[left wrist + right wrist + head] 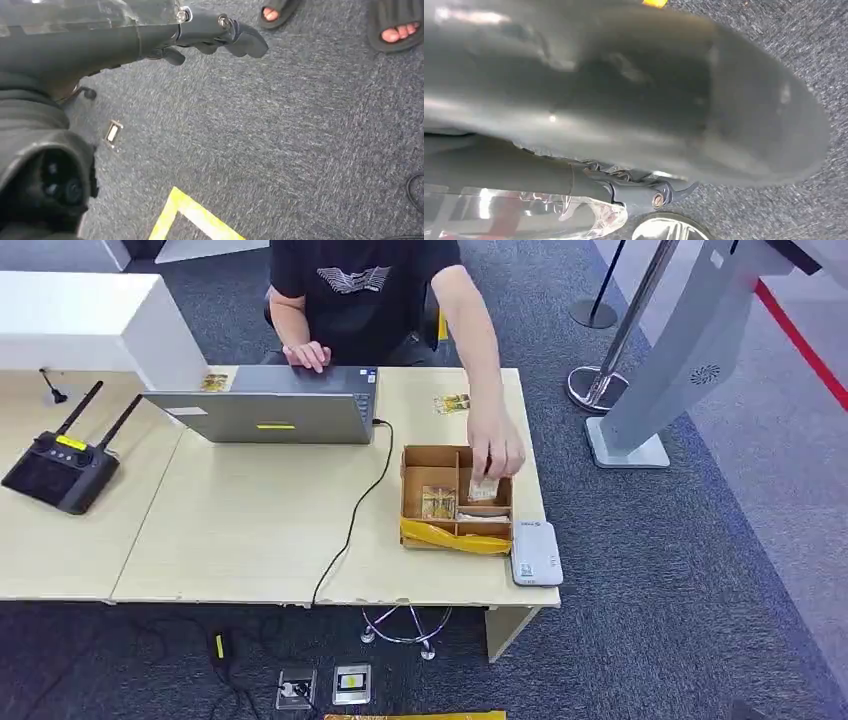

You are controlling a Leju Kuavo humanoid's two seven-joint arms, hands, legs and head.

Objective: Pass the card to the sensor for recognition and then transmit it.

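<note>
desk scene, left to right. black controller (62,468) with two antennas sits at the far-left of the table (240,530), well apart from the work area. grey laptop (268,413) at the far edge faces the seated person, whose one hand (308,355) rests at its keyboard; its cable (352,520) trails over the near edge. right of that, cardboard box (455,498) with dividers, likely a card store set within arm's reach: one card (438,502) lies flat in a near compartment, and the person's other hand (497,452) reaches into the right compartment over a second card (483,489). loose card (451,403) lies on the table beyond the box. white sensor (536,552) sits at the near-right corner, just beside the box, so a card travels little to reach it.

left hand (220,37) hangs over carpet, fingers nearly straight, holding nothing. right hand (644,190): fingers hidden behind its own cover, state cannot be told. both hang low, well apart from the cards; pickup not begun, by my reading.
</note>
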